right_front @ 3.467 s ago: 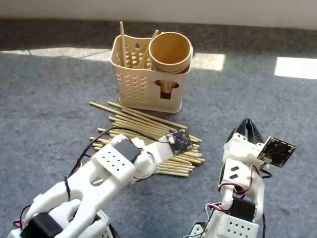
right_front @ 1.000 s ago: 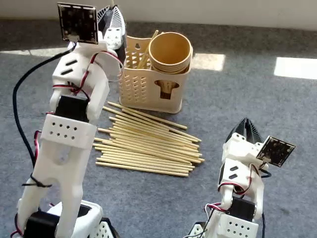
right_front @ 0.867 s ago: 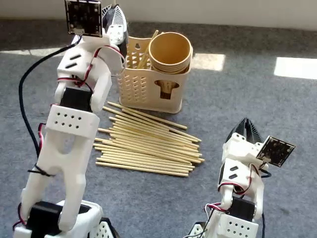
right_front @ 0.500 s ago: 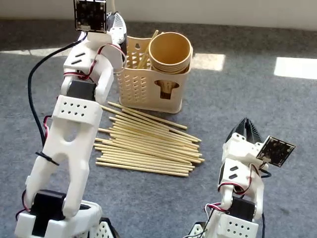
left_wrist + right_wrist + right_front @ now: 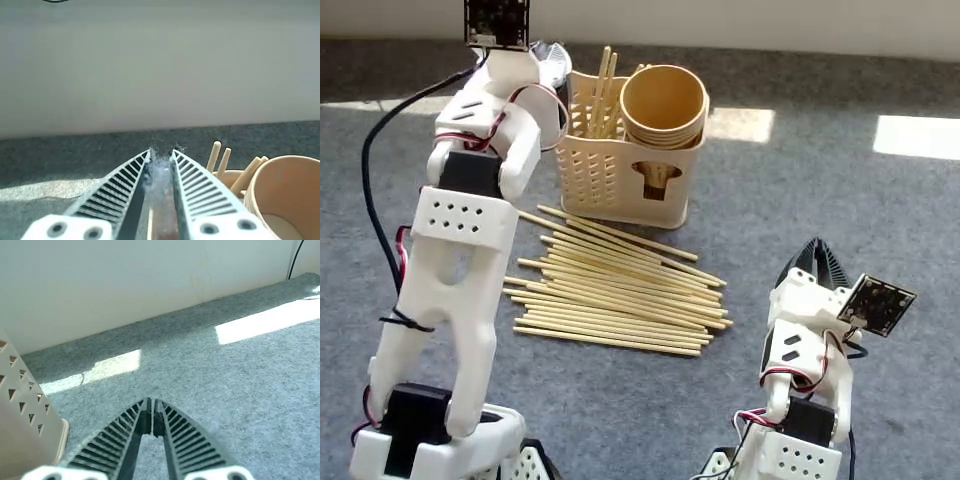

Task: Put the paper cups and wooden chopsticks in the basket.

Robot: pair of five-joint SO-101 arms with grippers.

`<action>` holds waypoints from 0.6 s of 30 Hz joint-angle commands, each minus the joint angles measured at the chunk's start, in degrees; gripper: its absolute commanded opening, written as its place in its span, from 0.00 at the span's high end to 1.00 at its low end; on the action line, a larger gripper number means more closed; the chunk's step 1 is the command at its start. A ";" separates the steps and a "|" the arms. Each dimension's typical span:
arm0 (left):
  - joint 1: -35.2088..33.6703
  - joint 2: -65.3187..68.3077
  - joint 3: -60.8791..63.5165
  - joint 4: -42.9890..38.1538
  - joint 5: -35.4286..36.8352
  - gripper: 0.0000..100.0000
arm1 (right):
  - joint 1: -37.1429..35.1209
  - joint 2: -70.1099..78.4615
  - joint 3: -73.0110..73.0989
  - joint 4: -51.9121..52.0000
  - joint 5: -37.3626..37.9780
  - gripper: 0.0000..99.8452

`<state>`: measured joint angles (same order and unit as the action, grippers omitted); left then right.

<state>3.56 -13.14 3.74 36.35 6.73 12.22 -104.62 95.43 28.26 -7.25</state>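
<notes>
The right gripper (image 5: 817, 258) sits nearest, jaws closed on nothing. To its left, wooden chopsticks (image 5: 620, 290) lie piled on the carpet (image 5: 840, 180): light, stiff, apt to roll, best pinched mid-length. Farther off, the basket (image 5: 595, 170) holds paper cups (image 5: 663, 95) and some sticks. Beside it, the left gripper (image 5: 161, 151) shows a narrow gap, seemingly empty.

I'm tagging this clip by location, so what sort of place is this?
Probably an indoor room set up for robot practice: a grey carpet-like surface as the work area, a plain pale wall close behind it, and sunlight patches falling across it, as if from a window.
</notes>
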 commanded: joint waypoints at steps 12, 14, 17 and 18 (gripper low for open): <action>-10.86 -4.70 -6.37 23.03 0.09 0.99 | -0.57 -0.31 -0.04 -1.80 0.53 0.97; -12.18 -8.13 -3.38 23.30 -1.49 0.99 | -0.57 -0.31 -0.04 -1.80 0.53 0.97; -13.58 -13.23 3.12 22.95 -3.34 0.99 | -0.57 -0.31 -0.04 -1.80 0.53 0.97; -14.37 -14.73 5.41 22.95 -3.34 0.99 | -0.57 -0.31 -0.04 -1.80 0.53 0.97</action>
<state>-8.84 -22.11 5.58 59.30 4.35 12.22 -104.62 95.43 28.26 -7.25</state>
